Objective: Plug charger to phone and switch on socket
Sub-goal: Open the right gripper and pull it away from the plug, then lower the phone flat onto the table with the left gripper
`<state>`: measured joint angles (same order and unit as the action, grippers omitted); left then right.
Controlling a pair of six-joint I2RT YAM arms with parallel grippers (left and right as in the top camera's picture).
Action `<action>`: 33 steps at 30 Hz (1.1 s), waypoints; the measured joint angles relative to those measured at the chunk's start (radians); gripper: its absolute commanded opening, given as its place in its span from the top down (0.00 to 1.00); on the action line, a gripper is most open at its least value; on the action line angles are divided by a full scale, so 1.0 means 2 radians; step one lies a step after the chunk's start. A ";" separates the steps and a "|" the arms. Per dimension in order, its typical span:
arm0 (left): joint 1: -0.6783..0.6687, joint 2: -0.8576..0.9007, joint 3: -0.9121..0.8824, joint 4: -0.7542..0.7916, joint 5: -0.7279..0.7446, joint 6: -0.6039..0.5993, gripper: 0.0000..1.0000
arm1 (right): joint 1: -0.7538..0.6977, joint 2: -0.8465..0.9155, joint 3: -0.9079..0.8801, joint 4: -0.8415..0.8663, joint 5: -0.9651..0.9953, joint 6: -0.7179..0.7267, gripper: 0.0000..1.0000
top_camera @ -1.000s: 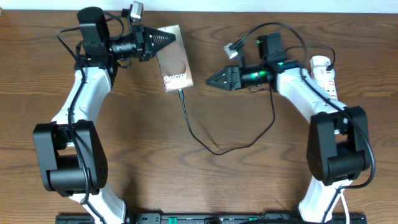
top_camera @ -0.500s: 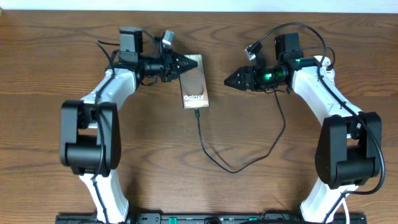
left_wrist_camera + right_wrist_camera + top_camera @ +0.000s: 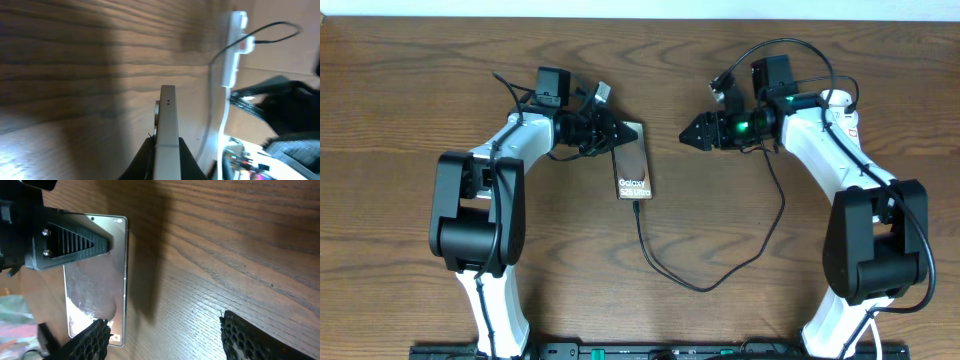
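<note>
The phone (image 3: 634,168) is held above the table at centre, lettering toward the front. My left gripper (image 3: 617,136) is shut on the phone's far left edge; in the left wrist view the phone's thin edge (image 3: 167,120) sits between the jaws. The charger (image 3: 705,286) is a thin black cable that runs from the phone's near end, loops forward and rises to the right. My right gripper (image 3: 688,133) is open and empty, right of the phone; its view shows the phone (image 3: 97,280) ahead. The socket (image 3: 848,112) is mostly hidden behind my right arm; it also shows in the left wrist view (image 3: 233,50).
The table is brown wood. Thick black arm cables arch over my right arm (image 3: 790,45). A white wall edge runs along the back of the table.
My left gripper has carried the phone to the right and toward the front, and the cable loop followed. My right gripper has stayed about in place and open.
</note>
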<state>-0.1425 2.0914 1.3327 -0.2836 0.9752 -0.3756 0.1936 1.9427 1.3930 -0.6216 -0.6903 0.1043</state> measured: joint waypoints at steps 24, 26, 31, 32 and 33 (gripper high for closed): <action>-0.021 0.000 0.000 -0.025 -0.107 0.018 0.93 | 0.039 0.000 0.000 0.008 0.117 0.024 0.28; -0.021 0.000 0.000 -0.031 -0.112 0.017 0.93 | 0.039 0.000 0.000 0.008 0.121 0.024 0.28; -0.021 0.000 0.000 -0.037 -0.121 0.016 0.93 | 0.039 0.000 0.000 0.008 0.126 0.024 0.28; -0.021 0.000 0.000 -0.037 -0.121 0.016 0.93 | 0.039 0.000 0.000 0.008 0.127 0.024 0.28; -0.021 0.000 0.000 -0.037 -0.121 0.016 0.93 | 0.039 0.000 0.000 0.008 0.128 0.024 0.28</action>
<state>-0.1852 2.0914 1.3327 -0.3569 0.7326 -0.3431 0.2726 1.9427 1.3930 -0.6048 -0.4351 0.1528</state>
